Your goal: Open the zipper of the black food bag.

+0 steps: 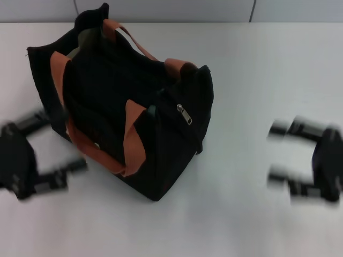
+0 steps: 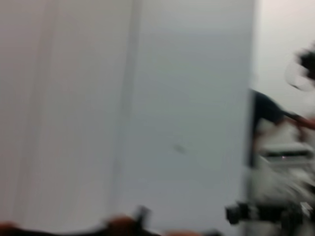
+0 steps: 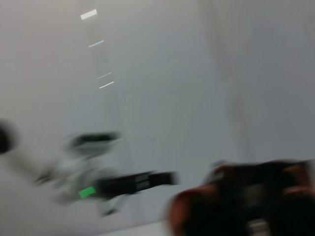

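The black food bag (image 1: pixel 128 112) stands on the white table (image 1: pixel 252 85) left of the middle, with its orange-brown handles (image 1: pixel 134 139) lying over it. The zipper's small silver pull tab (image 1: pixel 184 113) sits on the bag's top near its right end. My left gripper (image 1: pixel 56 150) is low at the bag's left side, open, with nothing between its fingers. Far to the right of the bag, my right gripper (image 1: pixel 280 152) stands open and holds nothing. In the right wrist view the bag (image 3: pixel 246 201) shows as a dark and orange blur.
A grey wall (image 1: pixel 161 9) runs behind the table's far edge. White table surface stretches between the bag and the right gripper. The left wrist view shows a pale wall (image 2: pixel 147 98) and some equipment (image 2: pixel 280 162) off to one side.
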Available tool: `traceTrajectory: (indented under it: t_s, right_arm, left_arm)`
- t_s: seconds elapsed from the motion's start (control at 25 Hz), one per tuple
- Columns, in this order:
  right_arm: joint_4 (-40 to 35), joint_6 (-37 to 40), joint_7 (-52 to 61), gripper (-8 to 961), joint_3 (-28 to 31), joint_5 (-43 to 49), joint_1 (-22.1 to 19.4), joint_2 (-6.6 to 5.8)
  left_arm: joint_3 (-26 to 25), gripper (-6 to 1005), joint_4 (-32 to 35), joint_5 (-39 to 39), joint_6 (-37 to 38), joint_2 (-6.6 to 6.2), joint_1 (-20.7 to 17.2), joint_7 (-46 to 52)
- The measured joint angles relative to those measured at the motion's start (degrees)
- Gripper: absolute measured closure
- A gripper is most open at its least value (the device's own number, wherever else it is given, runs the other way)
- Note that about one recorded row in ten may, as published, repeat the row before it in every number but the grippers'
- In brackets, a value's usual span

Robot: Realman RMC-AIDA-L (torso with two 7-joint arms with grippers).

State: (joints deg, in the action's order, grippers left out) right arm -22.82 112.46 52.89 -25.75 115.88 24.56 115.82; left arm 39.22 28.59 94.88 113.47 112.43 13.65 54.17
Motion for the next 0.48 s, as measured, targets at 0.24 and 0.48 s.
traceTrajectory:
  t_s: [0.24,0.48]
  right_arm:
    - [-0.6,4.4,-1.1,172,-11.5,1.8,2.5,-0.59]
    - [-0.7,2.8,-1.2,172,-11.9,1.8,3.1,0.14]
  left_arm:
    - [3.7,150,0.9,7.0,0.4,-0.37,2.5,0.5]
    - [3.9,150,1.0,7.6,0.4,-0.24,2.9,0.7]
